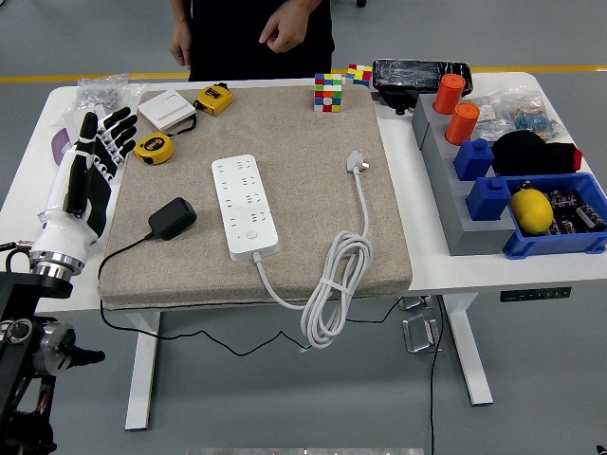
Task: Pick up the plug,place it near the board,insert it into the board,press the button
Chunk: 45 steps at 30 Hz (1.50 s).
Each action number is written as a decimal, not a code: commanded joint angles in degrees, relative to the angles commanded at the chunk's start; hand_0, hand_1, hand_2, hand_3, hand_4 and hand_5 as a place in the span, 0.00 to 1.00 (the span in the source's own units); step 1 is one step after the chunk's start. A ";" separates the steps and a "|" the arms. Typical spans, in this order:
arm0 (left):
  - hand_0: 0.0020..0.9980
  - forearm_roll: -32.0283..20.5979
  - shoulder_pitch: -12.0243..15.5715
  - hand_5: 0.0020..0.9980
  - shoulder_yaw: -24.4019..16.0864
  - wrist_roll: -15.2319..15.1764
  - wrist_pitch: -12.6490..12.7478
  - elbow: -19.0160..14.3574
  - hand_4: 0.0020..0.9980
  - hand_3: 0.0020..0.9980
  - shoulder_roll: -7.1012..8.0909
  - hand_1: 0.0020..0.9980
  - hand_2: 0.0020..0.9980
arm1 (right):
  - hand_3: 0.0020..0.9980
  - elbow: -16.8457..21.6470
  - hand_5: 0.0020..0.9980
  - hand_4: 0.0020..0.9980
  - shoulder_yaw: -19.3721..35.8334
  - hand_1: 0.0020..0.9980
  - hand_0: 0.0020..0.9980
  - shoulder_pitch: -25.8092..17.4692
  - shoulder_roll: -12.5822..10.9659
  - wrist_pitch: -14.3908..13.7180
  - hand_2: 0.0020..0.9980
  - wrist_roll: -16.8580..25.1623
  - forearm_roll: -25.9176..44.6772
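Standing at the worktop's far edge, a person [251,33] is cut off by the top of the frame, so only a dark torso and two hands held close to the body show; neither hand touches anything on the worktop. The right robot arm is out of view. Under the left hand [83,185] something purple and white peeks out at the worktop's left edge, possibly a roll of tape, too covered to be sure. That hand is raised over the left edge with its fingers [116,128] spread and pointing toward the far side, holding nothing.

The black plug adapter [172,217] lies on the beige mat [303,133] near the mat's left edge, to the right of the hand and clear of it, its thin black cord running off the mat's near left corner. The white power strip [245,206] lies to the right of the adapter, near the mat's middle, with its own white cable coiled over the mat's near edge [332,284] and ending in a grey plug [357,163] farther right. A yellow tape measure [154,148] sits just beyond the fingertips.
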 joint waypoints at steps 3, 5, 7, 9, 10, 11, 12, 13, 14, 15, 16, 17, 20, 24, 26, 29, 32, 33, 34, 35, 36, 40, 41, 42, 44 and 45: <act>0.88 0.12 0.12 1.00 0.26 0.35 -0.04 0.40 1.00 0.82 0.00 0.84 0.81 | 0.80 0.15 1.00 1.00 0.18 0.79 0.85 0.27 -0.01 0.26 0.77 -0.14 -0.29; 0.82 0.11 0.18 1.00 0.42 0.58 -0.09 0.68 1.00 0.77 0.00 0.78 0.76 | 0.79 0.24 1.00 1.00 0.16 0.78 0.84 0.54 -0.06 0.47 0.77 -0.24 -0.42; 0.82 0.25 0.21 1.00 0.49 0.54 0.07 0.85 1.00 0.77 0.00 0.78 0.76 | 0.79 0.30 1.00 1.00 0.05 0.78 0.84 0.82 -0.15 0.61 0.77 -0.31 -0.48; 0.82 0.67 0.18 1.00 0.43 0.52 0.03 0.89 1.00 0.77 0.00 0.78 0.76 | 0.79 0.35 1.00 1.00 0.01 0.78 0.84 1.06 -0.27 0.74 0.77 -0.36 -0.51; 0.78 0.94 0.09 1.00 0.39 0.53 -0.07 0.93 1.00 0.74 0.00 0.75 0.72 | 0.79 0.36 1.00 1.00 -0.08 0.78 0.85 1.20 -0.33 0.80 0.76 -0.38 -0.49; 0.78 0.95 0.04 1.00 0.35 0.54 -0.10 0.97 1.00 0.74 0.00 0.75 0.72 | 0.79 0.35 1.00 1.00 -0.17 0.78 0.85 1.26 -0.35 0.82 0.76 -0.40 -0.45; 0.78 0.91 0.00 1.00 0.30 0.53 -0.11 0.99 1.00 0.74 0.00 0.75 0.72 | 0.79 0.34 1.00 1.00 -0.24 0.78 0.85 1.31 -0.35 0.84 0.76 -0.41 -0.41; 0.78 0.86 -0.11 1.00 0.15 0.55 -0.11 0.98 1.00 0.74 0.00 0.75 0.72 | 0.79 0.32 1.00 1.00 -0.34 0.78 0.85 1.40 -0.36 0.87 0.76 -0.42 -0.35; 0.78 0.88 -0.27 1.00 -0.05 0.57 -0.05 0.95 1.00 0.74 0.00 0.75 0.72 | 0.79 0.32 1.00 1.00 -0.36 0.78 0.85 1.52 -0.38 0.88 0.76 -0.42 -0.39; 0.78 0.87 -0.37 1.00 -0.14 0.58 0.01 0.94 1.00 0.74 0.00 0.75 0.72 | 0.79 0.33 1.00 1.00 -0.39 0.78 0.85 1.60 -0.39 0.89 0.76 -0.42 -0.39; 0.75 0.73 -0.47 1.00 -0.19 0.63 0.14 0.98 1.00 0.71 0.00 0.72 0.70 | 0.79 0.30 1.00 1.00 -0.46 0.78 0.85 1.71 -0.39 0.89 0.76 -0.42 -0.36; 0.75 0.54 -0.57 1.00 -0.22 0.75 0.27 1.03 1.00 0.71 0.00 0.72 0.70 | 0.79 0.28 1.00 1.00 -0.42 0.78 0.85 1.83 -0.37 0.89 0.76 -0.41 -0.39; 0.75 0.56 -0.80 1.00 -0.29 0.93 0.63 1.08 1.00 0.71 0.00 0.72 0.70 | 0.79 0.34 1.00 1.00 -0.28 0.78 0.85 2.15 -0.35 0.90 0.76 -0.39 -0.63; 0.72 0.71 -1.02 1.00 -0.30 1.29 1.30 0.95 1.00 0.66 0.00 0.68 0.64 | 0.79 0.49 1.00 1.00 -0.15 0.78 0.85 2.44 -0.28 0.95 0.76 -0.42 -0.96; 0.72 1.30 -1.02 1.00 -0.45 1.68 1.48 0.90 1.00 0.66 0.00 0.68 0.64 | 0.79 0.49 1.00 1.00 -0.36 0.78 0.85 2.50 -0.25 0.99 0.76 -0.44 -0.89; 0.67 2.18 -0.81 1.00 -0.53 1.99 1.84 0.87 0.92 0.56 0.00 0.62 0.57 | 0.79 0.43 1.00 1.00 -0.62 0.77 0.85 2.42 -0.23 1.01 0.76 -0.44 -0.69; 0.67 2.76 -0.68 1.00 -0.60 2.13 1.89 0.81 0.92 0.56 0.00 0.62 0.57 | 0.79 0.39 1.00 1.00 -0.78 0.77 0.85 2.27 -0.25 1.02 0.76 -0.44 -0.52; 0.67 3.04 -0.69 1.00 -0.65 2.19 1.88 0.80 0.92 0.56 0.00 0.62 0.57 | 0.79 0.38 1.00 1.00 -0.84 0.77 0.85 2.24 -0.25 1.03 0.76 -0.45 -0.47; 0.67 3.25 -0.70 1.00 -0.69 2.22 1.88 0.79 0.92 0.56 0.00 0.62 0.57 | 0.79 0.37 1.00 1.00 -0.91 0.77 0.85 2.22 -0.26 1.04 0.76 -0.45 -0.44; 0.63 3.41 -0.75 0.71 -0.77 2.27 1.89 0.74 0.79 0.51 0.00 0.60 0.55 | 0.79 0.38 1.00 1.00 -0.94 0.77 0.84 2.22 -0.29 1.03 0.76 -0.45 -0.41; 0.63 3.55 -0.77 0.71 -0.83 2.29 1.88 0.76 0.79 0.51 0.00 0.60 0.55 | 0.79 0.36 1.00 1.00 -0.98 0.77 0.84 2.19 -0.28 1.04 0.76 -0.45 -0.36; 0.63 4.86 -0.78 0.71 -1.13 2.35 1.62 0.77 0.79 0.51 0.00 0.60 0.55 | 0.79 0.37 1.00 1.00 -1.01 0.77 0.84 2.17 -0.30 1.06 0.76 -0.50 -0.37; 0.60 5.12 -0.78 0.18 -1.23 2.47 1.46 0.76 0.73 0.50 0.00 0.54 0.51 | 0.79 0.38 1.00 1.00 -0.99 0.77 0.84 2.19 -0.31 1.08 0.76 -0.51 -0.40; 0.60 5.28 -0.80 0.18 -1.34 2.65 1.31 0.74 0.73 0.50 0.00 0.54 0.51 | 0.79 0.41 1.00 1.00 -0.96 0.77 0.84 2.22 -0.33 1.10 0.76 -0.52 -0.46; 0.60 5.12 -0.82 0.18 -1.51 2.87 1.12 0.73 0.73 0.50 0.00 0.54 0.51 | 0.79 0.44 1.00 1.00 -0.90 0.77 0.84 2.27 -0.35 1.12 0.76 -0.53 -0.51; 0.60 5.04 -0.81 0.18 -1.71 3.04 0.54 0.71 0.73 0.50 0.00 0.54 0.51 | 0.79 0.46 1.00 1.00 -0.91 0.77 0.84 2.30 -0.37 1.14 0.76 -0.52 -0.53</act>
